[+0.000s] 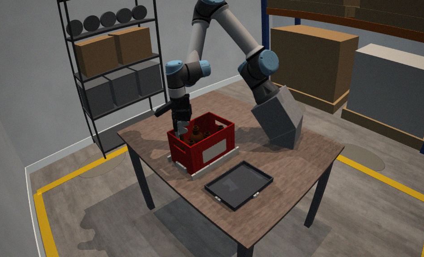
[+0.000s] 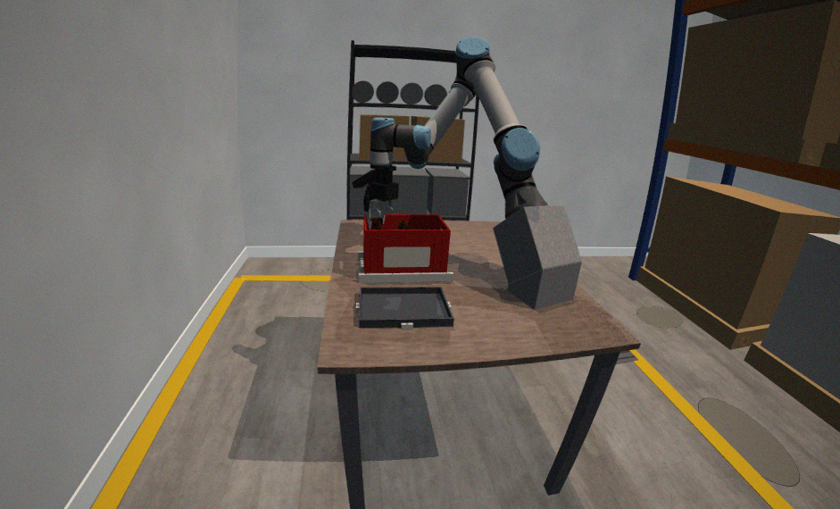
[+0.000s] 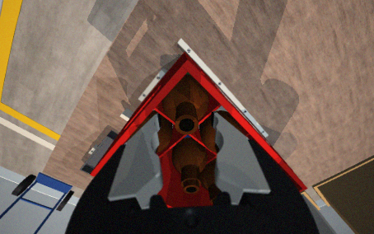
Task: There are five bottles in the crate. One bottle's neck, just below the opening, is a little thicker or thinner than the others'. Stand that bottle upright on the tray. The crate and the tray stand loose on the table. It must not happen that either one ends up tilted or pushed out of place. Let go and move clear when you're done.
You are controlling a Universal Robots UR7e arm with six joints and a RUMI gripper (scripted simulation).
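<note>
A red crate (image 1: 202,140) stands on the wooden table and holds several brown bottles (image 1: 195,134) in divided cells. My gripper (image 1: 182,127) points straight down at the crate's back left corner, its fingertips at about rim height. In the wrist view the two grey fingers stand apart on either side of the corner bottle's neck (image 3: 186,122), with a gap on each side. A second bottle (image 3: 191,183) stands in the adjoining cell, nearer the camera. The gripper is open and holds nothing. The dark tray (image 1: 239,184) lies empty in front of the crate.
White stop rails (image 1: 215,161) border the crate on the table. The arm's grey base block (image 1: 279,121) stands tilted at the right of the crate. A metal shelf with boxes (image 1: 114,63) stands behind the table. The tray's corner shows in the wrist view (image 3: 362,194).
</note>
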